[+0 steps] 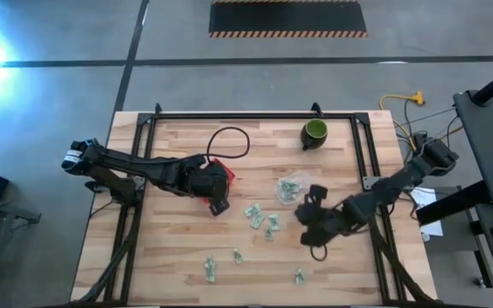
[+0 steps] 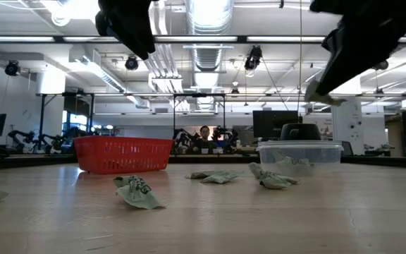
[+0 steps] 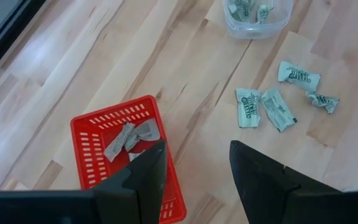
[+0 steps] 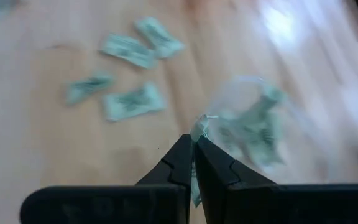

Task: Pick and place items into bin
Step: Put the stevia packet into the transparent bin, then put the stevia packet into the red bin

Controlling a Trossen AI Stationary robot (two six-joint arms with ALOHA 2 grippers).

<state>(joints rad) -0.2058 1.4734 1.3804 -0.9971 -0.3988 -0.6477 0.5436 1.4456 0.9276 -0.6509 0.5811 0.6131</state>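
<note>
Over wooden table (image 1: 178,239), left pincer (image 3: 194,168) gapes above red basket (image 3: 98,143); right pincer (image 4: 193,155) pinches a packet (image 4: 199,127).

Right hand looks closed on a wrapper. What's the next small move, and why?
Probably ease the right hand over the clear tub and open it. It pinches a wrapper just short of the tub, which already holds wrappers. The left hand hangs open over the red basket.

You see one red basket (image 1: 222,175), one clear tub (image 1: 291,187), one green cup (image 1: 315,132) — and about nine loose wrapped pieces (image 1: 254,213) on the table.
</note>
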